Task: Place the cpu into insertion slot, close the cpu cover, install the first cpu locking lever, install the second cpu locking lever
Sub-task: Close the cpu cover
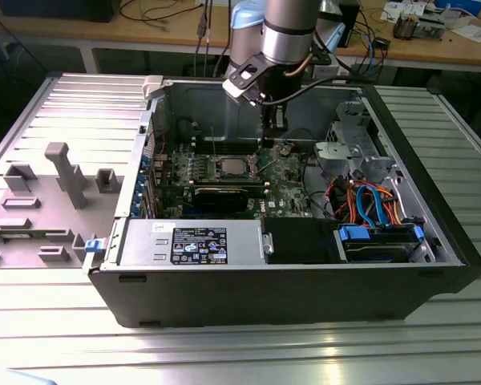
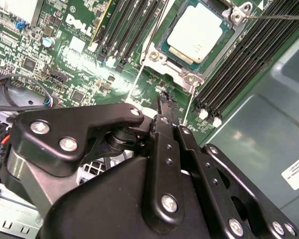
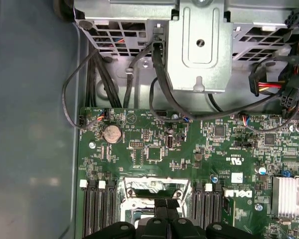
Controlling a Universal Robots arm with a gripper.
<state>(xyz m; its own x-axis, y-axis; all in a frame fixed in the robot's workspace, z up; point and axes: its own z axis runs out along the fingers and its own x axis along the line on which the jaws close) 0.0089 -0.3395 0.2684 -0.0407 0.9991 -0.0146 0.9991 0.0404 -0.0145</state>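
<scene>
Ribbed metal counter (image 1: 64, 337) carries an open computer case (image 1: 289, 297); inside, the gripper (image 2: 165, 99) hangs just above the motherboard (image 2: 84, 30), jaws seemingly pressed together on nothing. The cpu (image 2: 200, 31) sits in the insertion slot (image 3: 152, 185) with the cpu cover (image 2: 175, 67) still open, so the closing step seems in hand, ahead of the thin wire levers (image 2: 190, 102). Neither lever is hooked yet.

Cpu (image 2: 202, 31) matt silver metal; circuit board (image 3: 139, 130) glossy green.
</scene>
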